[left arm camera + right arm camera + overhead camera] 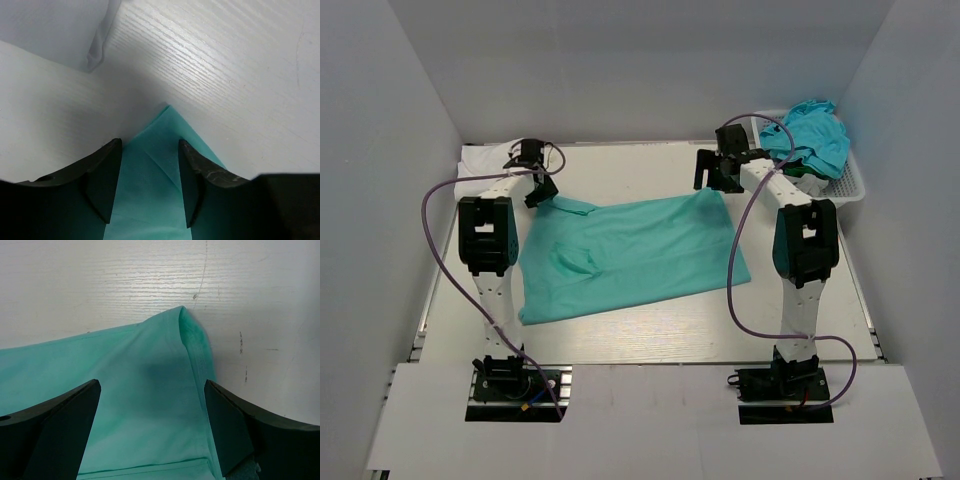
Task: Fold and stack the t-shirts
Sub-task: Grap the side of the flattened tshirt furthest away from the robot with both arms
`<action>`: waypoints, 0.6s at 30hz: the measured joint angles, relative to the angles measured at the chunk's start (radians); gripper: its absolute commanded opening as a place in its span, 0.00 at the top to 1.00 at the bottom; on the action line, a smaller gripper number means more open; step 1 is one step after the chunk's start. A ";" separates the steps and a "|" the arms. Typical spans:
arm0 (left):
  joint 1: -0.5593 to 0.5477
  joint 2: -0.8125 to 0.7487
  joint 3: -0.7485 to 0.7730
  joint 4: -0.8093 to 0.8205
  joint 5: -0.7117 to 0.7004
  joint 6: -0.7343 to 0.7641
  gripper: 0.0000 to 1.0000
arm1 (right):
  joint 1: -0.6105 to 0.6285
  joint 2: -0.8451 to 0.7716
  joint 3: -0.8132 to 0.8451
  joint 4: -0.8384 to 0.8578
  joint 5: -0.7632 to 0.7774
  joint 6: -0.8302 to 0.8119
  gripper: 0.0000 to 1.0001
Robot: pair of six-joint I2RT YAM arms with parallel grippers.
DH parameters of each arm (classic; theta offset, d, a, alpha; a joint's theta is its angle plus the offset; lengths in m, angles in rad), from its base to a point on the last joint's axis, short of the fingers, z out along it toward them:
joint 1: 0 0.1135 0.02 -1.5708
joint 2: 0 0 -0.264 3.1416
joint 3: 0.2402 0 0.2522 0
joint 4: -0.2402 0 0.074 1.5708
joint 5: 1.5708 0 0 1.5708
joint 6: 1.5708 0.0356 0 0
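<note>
The mint shirt (pixel 630 255) lies spread nearly flat in the middle of the desk (pixel 650 335). An arm hangs over each far corner: the left fingers (pixel 100 175) stand moderately apart with the cloth's point between them, and the right fingers (pixel 65 420) are wide apart above the other corner (neither pair grips anything). I judge this pairing is meant to lift both far corners together so the far edge folds over straight, while the turquoise shirts (pixel 815 135) lie heaped in the basket (pixel 850 185) at the far right, well apart from the fold.
</note>
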 measured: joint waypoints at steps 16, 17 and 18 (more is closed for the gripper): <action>0.027 0.065 0.085 0.038 0.054 0.007 1.00 | -0.002 0.030 0.029 -0.025 0.017 -0.014 0.10; 0.027 0.065 0.087 0.038 0.056 0.009 1.00 | -0.002 0.043 0.040 -0.024 0.024 -0.019 0.10; 0.027 0.065 0.090 0.034 0.060 0.010 1.00 | -0.002 0.059 0.054 -0.022 0.031 -0.024 0.10</action>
